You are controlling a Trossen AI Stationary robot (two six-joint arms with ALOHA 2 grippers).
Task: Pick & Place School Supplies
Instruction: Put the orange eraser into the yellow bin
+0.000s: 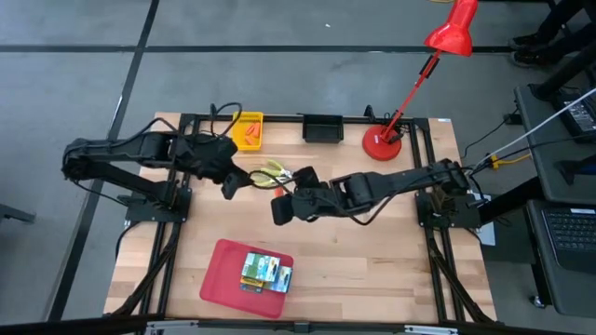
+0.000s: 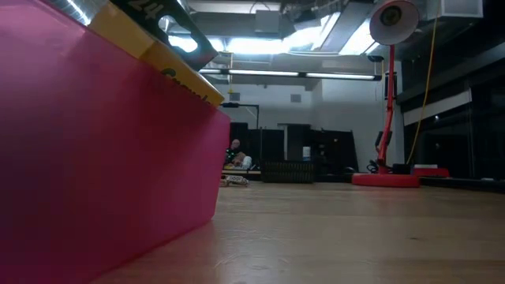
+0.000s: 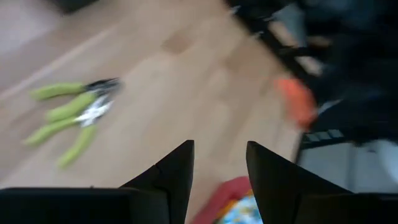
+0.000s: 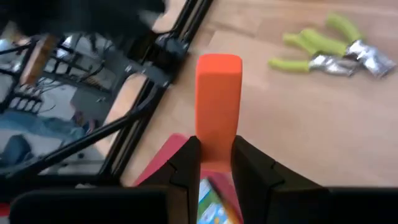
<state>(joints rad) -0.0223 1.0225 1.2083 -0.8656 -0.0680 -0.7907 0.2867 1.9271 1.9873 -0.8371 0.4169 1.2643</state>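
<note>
My right gripper (image 1: pixel 279 207) hangs over the middle of the table, shut on a thumb-sized orange piece (image 4: pixel 217 93). My left gripper (image 1: pixel 226 184) is open and empty (image 3: pixel 219 152) a little to the left of it, above the bare wood. Slim yellow-green implements with metal tips (image 1: pixel 273 172) lie flat on the table between and behind the two grippers; they also show in the left wrist view (image 3: pixel 71 115) and in the right wrist view (image 4: pixel 329 50). Green-and-yellow crayon boxes (image 1: pixel 265 272) lie in the red tray (image 1: pixel 223 279) near the front edge. My right gripper pinches the orange piece between its two fingers (image 4: pixel 186 163) at the piece's near end (image 4: pixel 216 140). Most of the piece sticks out past the fingertips, along the fingers. It is lifted clear of the table, over the wood just beyond the red tray.
A yellow bin (image 1: pixel 247 130) with more orange pieces and a black bin (image 1: pixel 323 127) stand at the far edge. The red desk lamp's base (image 1: pixel 382 142) is at the far right. The tray's wall (image 2: pixel 102 158) fills the left of the low view.
</note>
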